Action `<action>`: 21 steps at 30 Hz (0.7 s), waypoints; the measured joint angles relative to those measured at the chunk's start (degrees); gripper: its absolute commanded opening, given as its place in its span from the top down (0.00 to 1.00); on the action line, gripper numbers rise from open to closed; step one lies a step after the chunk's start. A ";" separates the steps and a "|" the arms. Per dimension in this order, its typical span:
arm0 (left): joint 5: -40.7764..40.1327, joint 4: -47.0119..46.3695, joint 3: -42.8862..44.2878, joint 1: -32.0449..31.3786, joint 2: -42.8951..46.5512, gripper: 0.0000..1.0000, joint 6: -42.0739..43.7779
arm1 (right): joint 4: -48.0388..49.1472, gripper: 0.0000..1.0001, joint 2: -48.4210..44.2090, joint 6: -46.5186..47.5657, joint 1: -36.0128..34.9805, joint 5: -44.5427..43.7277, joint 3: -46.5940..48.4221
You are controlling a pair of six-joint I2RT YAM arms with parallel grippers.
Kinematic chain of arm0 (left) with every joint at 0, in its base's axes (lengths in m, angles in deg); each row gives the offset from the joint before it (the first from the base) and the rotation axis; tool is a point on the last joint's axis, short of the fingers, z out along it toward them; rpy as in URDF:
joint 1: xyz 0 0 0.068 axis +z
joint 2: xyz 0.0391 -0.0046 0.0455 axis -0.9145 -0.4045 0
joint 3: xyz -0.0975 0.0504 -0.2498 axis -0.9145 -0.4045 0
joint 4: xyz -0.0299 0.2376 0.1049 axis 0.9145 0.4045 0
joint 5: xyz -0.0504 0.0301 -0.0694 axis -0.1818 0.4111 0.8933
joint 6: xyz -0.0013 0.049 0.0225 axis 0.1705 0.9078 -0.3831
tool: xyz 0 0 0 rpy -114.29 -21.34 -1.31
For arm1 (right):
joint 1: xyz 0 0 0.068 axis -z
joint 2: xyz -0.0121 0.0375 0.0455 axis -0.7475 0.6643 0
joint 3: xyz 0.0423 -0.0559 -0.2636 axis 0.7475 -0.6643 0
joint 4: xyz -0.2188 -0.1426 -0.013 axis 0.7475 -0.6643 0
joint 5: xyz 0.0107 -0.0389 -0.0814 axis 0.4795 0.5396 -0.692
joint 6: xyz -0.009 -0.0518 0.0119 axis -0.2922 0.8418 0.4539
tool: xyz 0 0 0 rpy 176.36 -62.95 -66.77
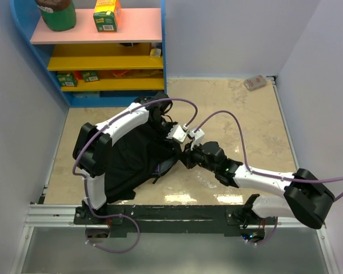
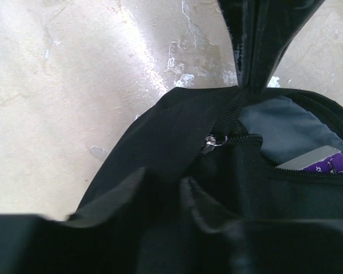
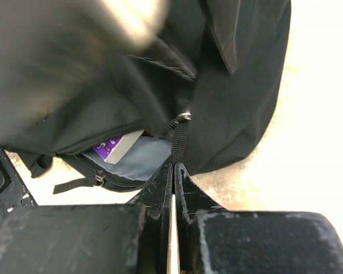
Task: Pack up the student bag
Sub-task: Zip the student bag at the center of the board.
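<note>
The student bag is a large black backpack lying on the table left of centre. Its zip opening gapes and shows a grey lining and a purple book inside; the book also shows in the left wrist view. My right gripper is shut on the black webbing at the end of the zip, at the bag's right edge. My left gripper is beside it, its dark fingers closed on a fold of the bag's fabric. A metal zip pull hangs near the opening.
A blue shelf unit stands at the back left with a green jar and a yellow-green box on top. A small pale object lies at the back right. White walls close both sides.
</note>
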 measured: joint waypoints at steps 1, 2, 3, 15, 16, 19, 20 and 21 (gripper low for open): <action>-0.02 0.44 0.42 -0.02 -0.59 0.86 0.13 | 0.02 1.00 -0.13 0.00 0.02 -0.04 0.00; -0.04 0.85 0.79 -0.04 -1.09 0.89 0.17 | 0.09 1.00 -0.31 0.00 0.02 -0.04 0.00; -0.07 1.36 1.20 -0.07 -1.51 0.91 0.26 | 0.11 1.00 -0.48 0.02 0.00 -0.09 0.00; -2.73 -3.26 2.51 -0.42 -2.45 1.00 -6.29 | 0.74 1.00 -1.68 -0.52 0.02 -0.48 -1.27; -3.30 -4.52 2.40 -0.44 -2.45 1.00 -7.69 | 0.72 1.00 -2.32 -0.70 0.02 -0.63 -1.86; -5.88 -9.46 2.19 -0.48 -2.45 1.00 -11.37 | 0.26 1.00 -5.27 -1.51 -0.68 -1.60 -3.91; -6.29 -10.54 2.19 -0.48 -2.45 1.00 -12.48 | 0.17 1.00 -6.12 -1.75 -1.01 -2.19 -4.44; -6.54 -11.52 2.19 -0.50 -2.45 1.00 -13.75 | 0.22 1.00 -6.71 -2.08 -1.29 -3.06 -4.83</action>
